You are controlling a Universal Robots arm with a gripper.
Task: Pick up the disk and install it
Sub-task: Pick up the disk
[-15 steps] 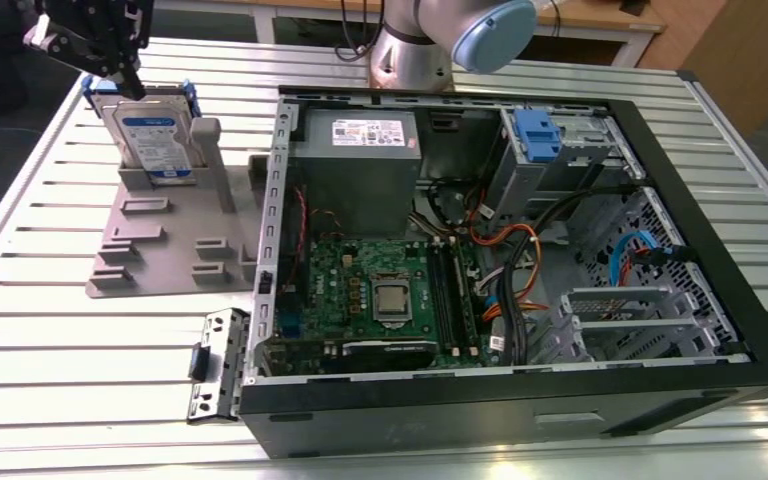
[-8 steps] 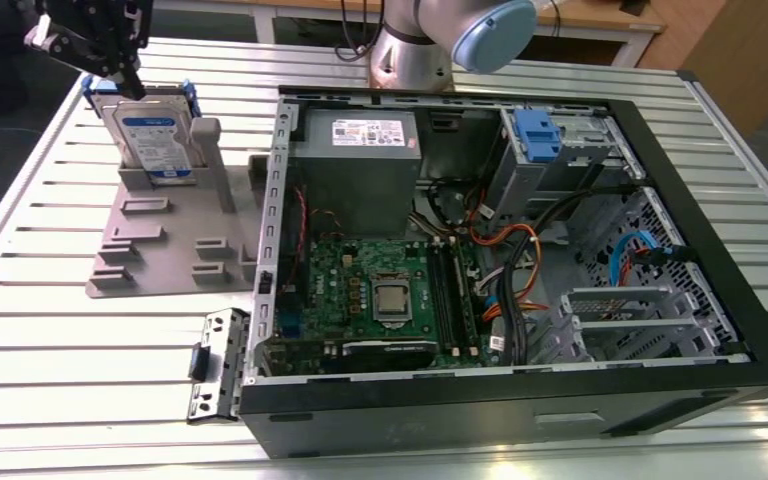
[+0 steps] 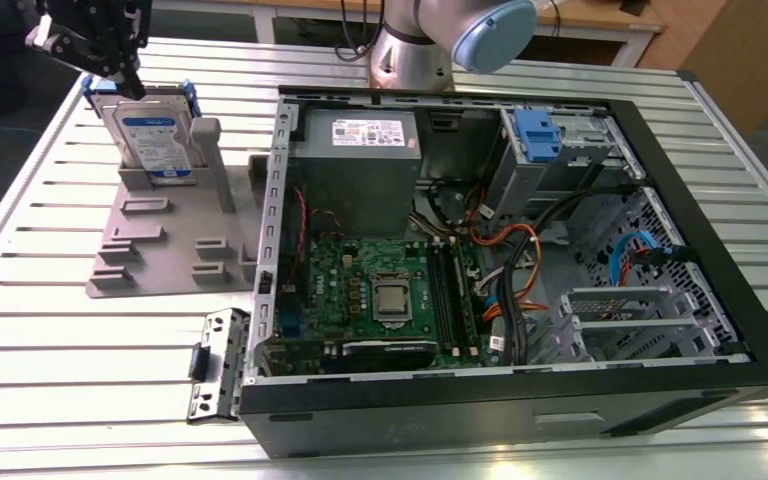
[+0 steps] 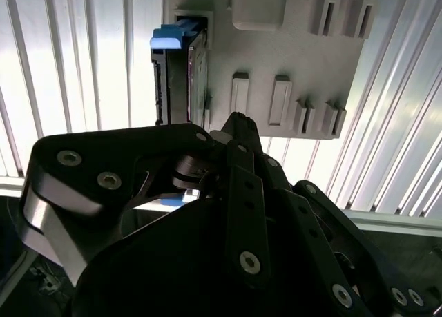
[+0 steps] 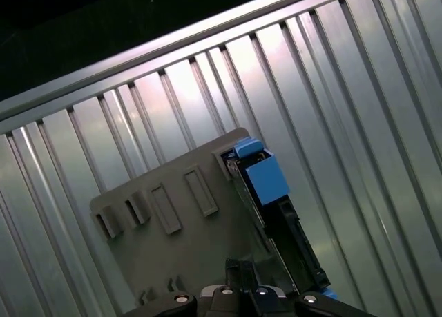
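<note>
The disk (image 3: 152, 135) is a silver hard drive with a white-and-blue label and blue rails. It stands upright on its edge in a slot of the grey plastic holder (image 3: 157, 245), at the exterior view's far left on the table. My gripper (image 3: 120, 80) hangs just over the disk's top edge, at or very near it. In both wrist views the disk shows edge-on: the dark disk (image 4: 181, 79) with a blue rail end, and the disk (image 5: 271, 193) with its blue tab, while the gripper (image 4: 222, 127) and its black links cover the near end.
An open computer case (image 3: 518, 240) lies to the exterior view's right of the holder, with a grey power supply (image 3: 355, 160), a green board (image 3: 377, 290) and a drive cage with a blue latch (image 3: 536, 130). A loose metal bracket (image 3: 220, 365) lies by the case. The table (image 3: 37, 330) is ribbed metal.
</note>
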